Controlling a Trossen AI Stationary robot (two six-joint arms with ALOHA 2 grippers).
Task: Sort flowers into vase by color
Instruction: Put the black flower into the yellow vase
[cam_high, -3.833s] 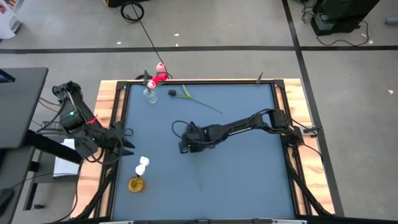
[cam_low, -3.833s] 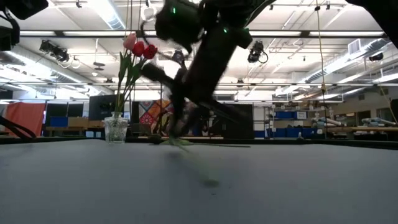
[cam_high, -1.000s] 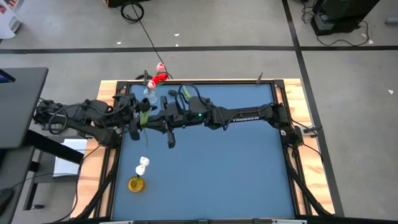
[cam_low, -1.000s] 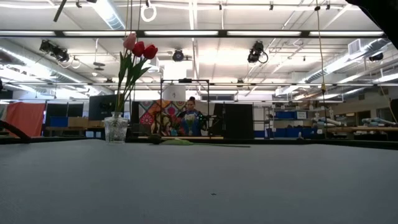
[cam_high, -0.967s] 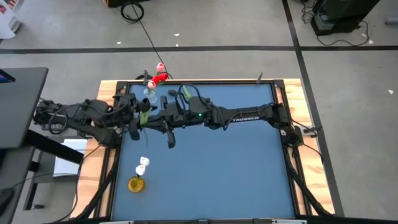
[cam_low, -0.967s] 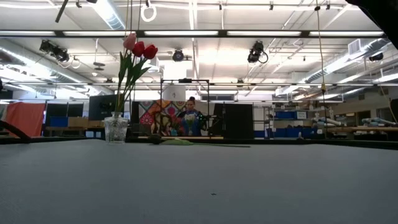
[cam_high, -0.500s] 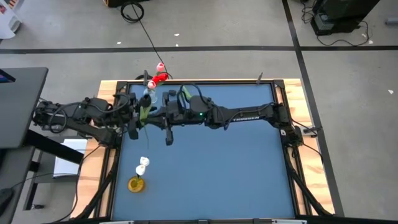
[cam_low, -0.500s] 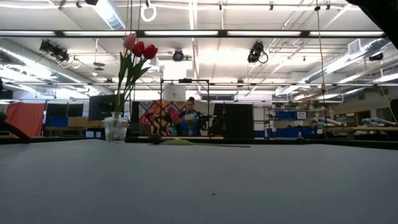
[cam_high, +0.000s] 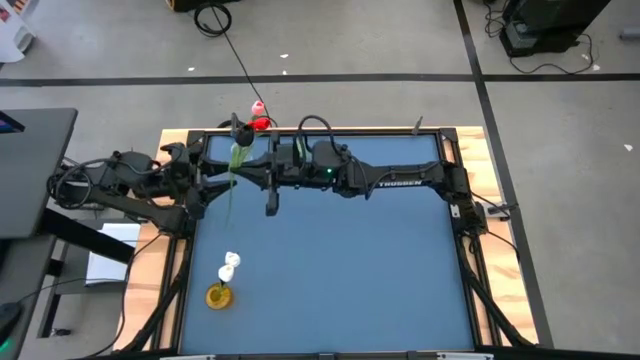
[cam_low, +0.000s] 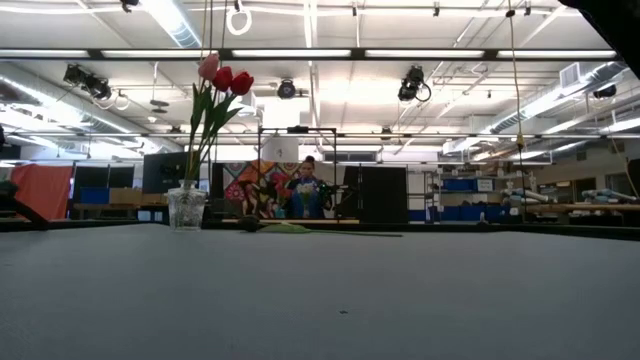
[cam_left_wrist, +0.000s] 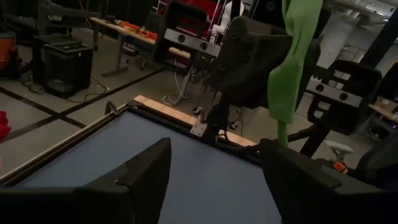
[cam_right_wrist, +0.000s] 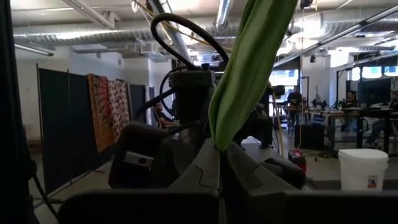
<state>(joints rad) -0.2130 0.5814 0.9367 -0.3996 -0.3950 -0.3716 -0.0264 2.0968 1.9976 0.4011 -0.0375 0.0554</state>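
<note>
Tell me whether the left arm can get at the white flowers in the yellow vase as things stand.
Probably yes. The left gripper is open and holds nothing, and the white flowers stand on the table's left side with bare table between. The right gripper, shut on the green stem, is farther back.

A: High view: even, bright overhead light; blue table (cam_high: 340, 260) matte, free of glare; shadows faint and short under the arms; detail fine but small.

B: Low view: ceiling strip lights (cam_low: 300, 53) blown out to white; near tabletop soft, out of focus; tulips (cam_low: 222, 78) fairly crisp against the bright room.

A: Left wrist view: dim, murky; own fingers (cam_left_wrist: 140, 180) near-black, blurred; green leaf (cam_left_wrist: 292, 62) vivid.

B: Right wrist view: backlit; leaf (cam_right_wrist: 249, 68) close, soft-edged; foreground in silhouette; ceiling lamps flaring.
</note>
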